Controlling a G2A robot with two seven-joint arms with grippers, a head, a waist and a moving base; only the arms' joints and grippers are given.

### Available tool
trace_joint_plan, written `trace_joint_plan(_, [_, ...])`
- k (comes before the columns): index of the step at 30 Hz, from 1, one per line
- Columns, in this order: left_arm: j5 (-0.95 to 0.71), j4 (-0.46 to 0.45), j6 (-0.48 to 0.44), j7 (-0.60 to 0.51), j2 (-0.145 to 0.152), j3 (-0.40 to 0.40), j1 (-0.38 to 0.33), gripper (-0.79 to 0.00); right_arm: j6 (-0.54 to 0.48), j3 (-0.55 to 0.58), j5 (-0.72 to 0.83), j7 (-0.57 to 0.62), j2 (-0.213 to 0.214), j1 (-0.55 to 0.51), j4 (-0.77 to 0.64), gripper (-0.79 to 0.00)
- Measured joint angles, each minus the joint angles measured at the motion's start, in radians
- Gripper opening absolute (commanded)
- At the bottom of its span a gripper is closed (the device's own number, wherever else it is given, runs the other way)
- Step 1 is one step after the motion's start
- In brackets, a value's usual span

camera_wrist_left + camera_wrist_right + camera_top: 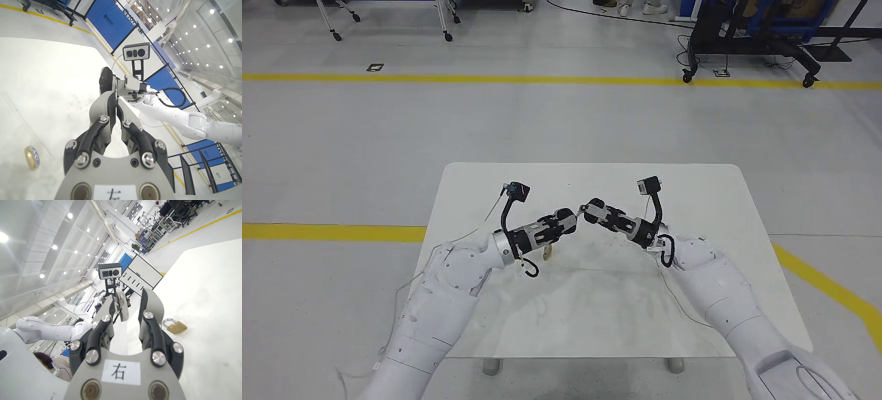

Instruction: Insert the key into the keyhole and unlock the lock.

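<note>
Top view: the left gripper (570, 219) and right gripper (589, 210) met tip to tip above the middle of the white table (692, 190). The padlock (545, 252), brass, lay on the table, just nearer the robot than the left gripper.

Left wrist view: the left gripper's pads (113, 113) were pressed together, and whether anything was pinched between them couldn't be told. The padlock (32, 158) lay off to one side.

Right wrist view: the right gripper (128, 294) gaped wide, the padlock (174, 326) flat on the table near it.
</note>
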Motion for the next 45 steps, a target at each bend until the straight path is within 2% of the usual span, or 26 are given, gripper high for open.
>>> trace_joint_plan(9, [0.070,-0.040,-0.032,0.009,0.025,-0.066,0.012,-0.785,0.001,0.000,0.000,-0.001,0.000,0.000,-0.001,0.000])
trace_joint_plan(14, [0.096,-0.056,-0.080,-0.079,0.035,-0.050,0.001,-0.785,0.005,0.050,-0.150,-0.075,0.020,-0.005,-0.007,0.000])
trace_joint_plan(20, [0.014,-0.032,-0.139,-0.215,0.042,-0.006,-0.035,-0.785,-0.016,0.098,-0.280,0.042,0.059,-0.018,-0.058,0.000])
trace_joint_plan(23, [0.025,-0.016,-0.139,-0.253,0.043,0.018,-0.056,-0.785,-0.040,0.110,-0.278,0.085,0.072,-0.040,-0.094,-0.009])
trace_joint_plan(25, [0.015,-0.004,-0.137,-0.275,0.044,0.036,-0.066,-0.785,-0.051,0.111,-0.259,0.116,0.078,-0.049,-0.114,-0.065])
trace_joint_plan(26, [0.007,0.001,-0.135,-0.286,0.044,0.045,-0.069,-0.785,-0.054,0.109,-0.250,0.128,0.080,-0.052,-0.121,-0.139])
trace_joint_plan(27, [-0.007,0.007,-0.133,-0.296,0.043,0.052,-0.072,-0.785,-0.053,0.105,-0.242,0.137,0.082,-0.053,-0.127,-0.179])
trace_joint_plan(28, [-0.030,0.016,-0.129,-0.311,0.043,0.062,-0.077,-0.785,-0.051,0.098,-0.233,0.142,0.083,-0.055,-0.136,-0.271])
trace_joint_plan(29, [-0.048,0.023,-0.125,-0.323,0.043,0.069,-0.081,-0.785,-0.049,0.091,-0.228,0.144,0.085,-0.055,-0.141,-0.302])
trace_joint_plan(31, [-0.097,0.047,-0.098,-0.344,0.042,0.083,-0.091,-0.785,-0.045,0.074,-0.216,0.146,0.088,-0.053,-0.148,-0.314])
trace_joint_plan(33, [-0.106,0.058,-0.089,-0.360,0.041,0.094,-0.105,-0.785,-0.042,0.059,-0.211,0.149,0.092,-0.048,-0.149,-0.394])
trace_joint_plan(38, [-0.109,0.074,-0.092,-0.359,0.042,0.118,-0.120,-0.785,-0.044,0.021,-0.200,0.147,0.104,-0.035,-0.153,-0.434])
trace_joint_plan(45, [-0.117,0.085,-0.089,-0.347,0.046,0.129,-0.131,-0.785,-0.054,-0.024,-0.167,0.137,0.128,-0.022,-0.156,-0.440])
